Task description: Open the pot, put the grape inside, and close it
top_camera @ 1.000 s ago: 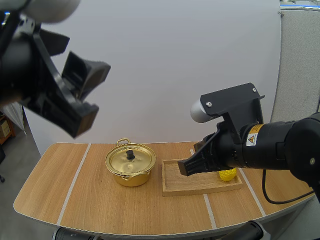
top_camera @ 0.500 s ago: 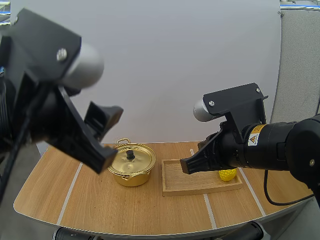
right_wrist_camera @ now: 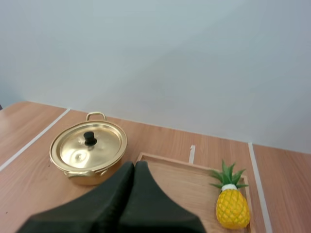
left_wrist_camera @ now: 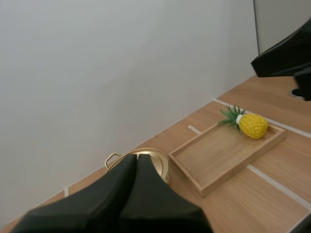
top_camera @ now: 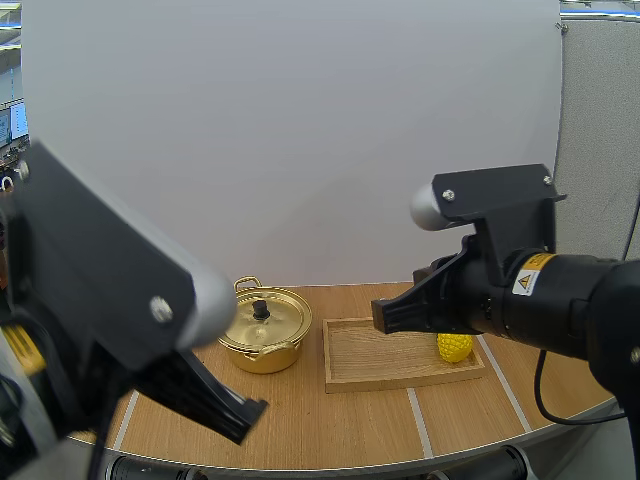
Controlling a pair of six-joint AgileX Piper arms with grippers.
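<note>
The robot's left hand (left_wrist_camera: 136,167) hangs above the left end of the wooden worktop (top_camera: 340,425), fingers pressed together into one wedge and holding nothing. Just beyond it sits the gold pot (top_camera: 260,355), its lid (right_wrist_camera: 77,153) on. The lid looks like thin polished metal, light but slippery, so the small black knob (right_wrist_camera: 89,138) at its centre is the likely place to pinch. Beside the pot, close but apart from it, lies a shallow wooden tray (top_camera: 400,378). At the tray's far right end rests the fruit: not a grape but a small yellow pineapple (right_wrist_camera: 232,208) with green leaves, probably a light toy best gripped across its body. The tray's low rim may hinder a flat approach. The right hand (right_wrist_camera: 132,172) hovers over the tray, closed and empty.
</note>
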